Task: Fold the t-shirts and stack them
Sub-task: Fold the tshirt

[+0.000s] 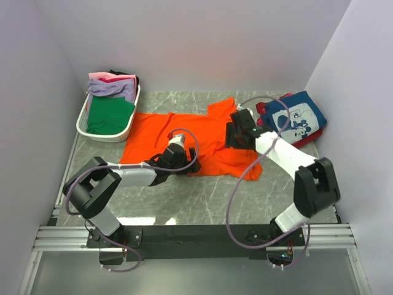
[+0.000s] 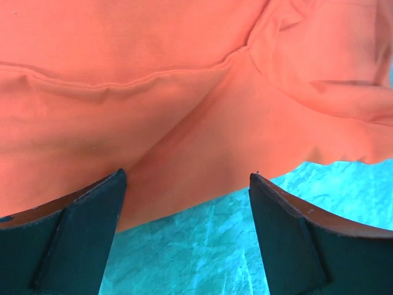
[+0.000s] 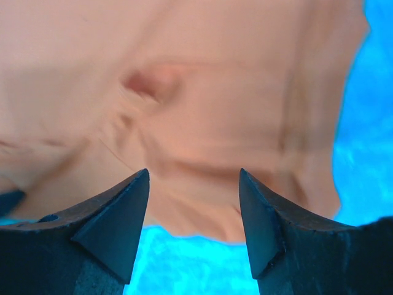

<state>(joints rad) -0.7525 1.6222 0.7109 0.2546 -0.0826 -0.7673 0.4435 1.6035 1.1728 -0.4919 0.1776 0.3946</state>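
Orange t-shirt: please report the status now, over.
Left gripper open, right gripper open, the left low at the cloth's edge, the right raised over the cloth's right part. Orange t-shirt spread out, not yet folded. No other thing lies on it.

A bright orange t-shirt (image 1: 184, 126) lies spread mid-frame, the left gripper (image 1: 175, 158) at its lower edge and the right gripper (image 1: 236, 136) at its right side. Upper left, a white basket (image 1: 83, 120) holds piled tees (image 1: 110, 101); upper right lies a navy printed tee (image 1: 301, 117).

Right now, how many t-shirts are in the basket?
5 show: green tee nearest, on top; lavender tee behind it; red tee between the lavender and pink ones; pink tee at the back left; black tee at the back right. Others may be buried deeper in the basket.
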